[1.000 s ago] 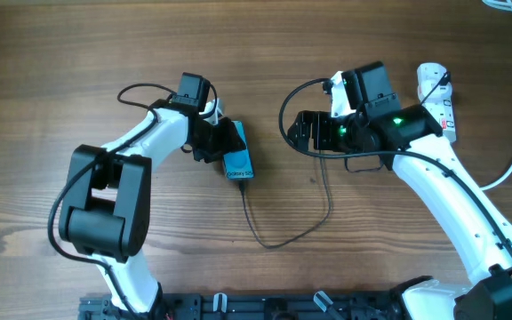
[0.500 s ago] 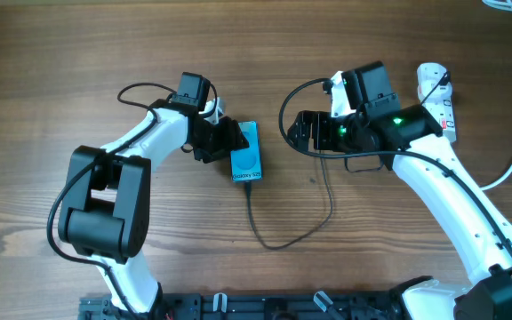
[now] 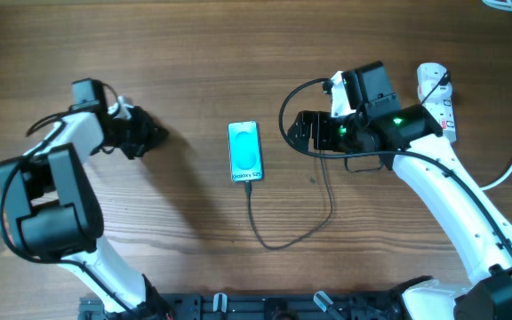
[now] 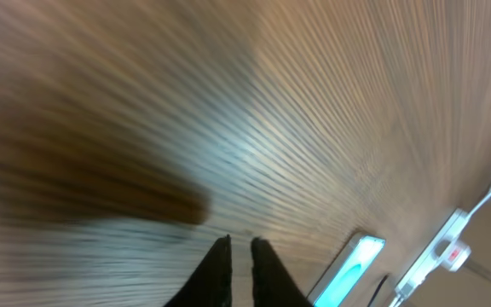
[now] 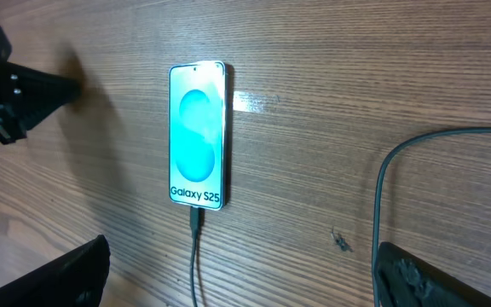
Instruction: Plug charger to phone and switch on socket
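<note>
Lying phone [image 3: 245, 152] (charger [image 3: 274, 238] attached) well apart from left tool [image 3: 156, 135].

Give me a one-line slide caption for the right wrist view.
Teal-screened flat rectangular Galaxy S25 smartphone lies face-up on the wooden table, thin black charger cable plugged into its bottom edge.

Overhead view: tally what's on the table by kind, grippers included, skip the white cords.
Phone: 1
Charger cable: 1
Power strip: 1
Grippers: 2 (left gripper, right gripper)
Total: 5
</note>
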You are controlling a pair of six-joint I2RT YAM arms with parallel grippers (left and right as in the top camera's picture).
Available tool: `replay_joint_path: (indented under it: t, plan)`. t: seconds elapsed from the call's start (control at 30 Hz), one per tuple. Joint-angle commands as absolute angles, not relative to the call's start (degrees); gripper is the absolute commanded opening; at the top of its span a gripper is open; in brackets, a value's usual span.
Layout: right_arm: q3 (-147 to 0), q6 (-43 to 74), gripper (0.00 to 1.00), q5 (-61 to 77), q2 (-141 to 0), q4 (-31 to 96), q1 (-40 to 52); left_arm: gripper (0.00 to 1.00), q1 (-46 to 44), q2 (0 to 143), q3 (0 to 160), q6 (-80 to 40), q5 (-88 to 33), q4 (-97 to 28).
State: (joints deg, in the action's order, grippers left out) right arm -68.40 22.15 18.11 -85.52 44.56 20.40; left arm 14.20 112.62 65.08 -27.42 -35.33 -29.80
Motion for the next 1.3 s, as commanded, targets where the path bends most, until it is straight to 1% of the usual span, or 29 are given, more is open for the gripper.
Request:
replay_joint_path:
  t: [0.0,0.07,0.1,0.17,0.2,0.23,0.27,0.3,0.33,0.37,0.47,0.5,0.53,0.57,0.6,0.67,0.7,0.83,0.93,1.07,1.13,1.27]
  plan:
    - [-68.88,21.06,1.0,17.5,-85.73,44.4,20.27,0.04,15.77,113.36,64.51,-27.55,-37.23,-30.39]
    - [-68.88,21.04,1.0,17.37,-85.73,44.01,20.27,0.04,15.18,113.36,64.51,-27.53,-39.44,-30.37]
    - [-68.88,22.06,1.0,17.04,-85.73,41.69,20.27,0.04,15.07,113.36,64.51,-27.53,-39.44,-30.39]
    - [-68.88,30.5,1.0,17.12,-85.73,40.01,20.27,0.04,15.07,113.36,64.51,-27.53,-39.44,-30.39]
    - [-68.88,34.74,0.99,17.1,-85.73,40.12,20.27,0.07,15.05,113.36,64.51,-27.53,-39.44,-30.39]
    - [-68.88,36.4,1.0,17.17,-85.73,40.27,20.27,0.27,15.05,113.36,64.51,-27.57,-39.44,-30.39]
    - [-68.88,35.35,1.0,17.32,-85.73,41.3,20.27,0.6,15.05,113.36,64.51,-28.4,-39.46,-30.39]
    - [-68.88,33.21,1.0,17.3,-85.73,42.06,20.27,0.87,15.05,113.36,64.51,-29.3,-39.44,-30.39]
    - [-69.14,33.06,1.0,17.32,-85.73,42.48,19.97,1.0,14.98,113.36,64.51,-29.26,-39.42,-30.37]
    - [-70.63,33.19,0.99,17.3,-85.73,44.62,18.85,1.0,14.94,113.36,64.51,-29.26,-39.42,-30.37]
    - [-87.22,32.95,0.99,11.68,-86.04,59.55,10.57,1.0,14.9,113.36,64.51,-29.28,-39.42,-30.37]
    - [-91.39,32.97,0.99,9.98,-86.11,62.48,8.58,1.0,14.9,113.36,64.51,-29.26,-39.42,-30.37]
    - [-99.04,33.08,1.0,5.69,-86.39,67.48,4.23,1.0,14.9,113.36,64.51,-29.26,-39.42,-30.37]
    - [-102.28,33.23,0.99,3.2,-86.56,69.69,1.67,1.0,14.9,113.36,64.51,-29.26,-39.42,-30.37]
    - [-105.91,33.85,1.0,-0.1,-86.8,72.14,-3.49,1.0,14.9,113.36,64.51,-29.26,-39.42,-30.39]
    - [-106.21,34.98,1.0,-4.51,-87.24,72.31,-11.81,1.0,14.9,113.36,64.51,-29.26,-39.42,-30.39]
    - [-106.17,36.49,1.0,-9.43,-89.27,72.4,-17.76,1.0,14.9,113.36,64.51,-29.26,-39.42,-30.39]
    - [-106.17,36.49,1.0,-9.02,-96.95,73.14,-26.15,1.0,14.9,113.36,64.51,-29.26,-39.42,-30.37]
    - [-106.17,35.88,1.0,-9.34,-106.91,75.59,-28.97,1.0,14.9,113.36,64.51,-29.26,-39.42,-30.37]
    - [-106.13,30.74,0.99,-8.99,-120.95,77.23,-28.95,1.0,14.9,113.36,64.51,-29.26,-39.42,-30.37]
    - [-106.13,30.06,1.0,-8.95,-126.56,77.08,-28.93,1.0,14.9,113.36,64.51,-29.26,-39.4,-30.37]
    - [-106.06,29.98,1.0,0.49,-131.81,73.87,-28.77,1.0,14.9,113.36,64.51,-29.26,-39.4,-30.35]
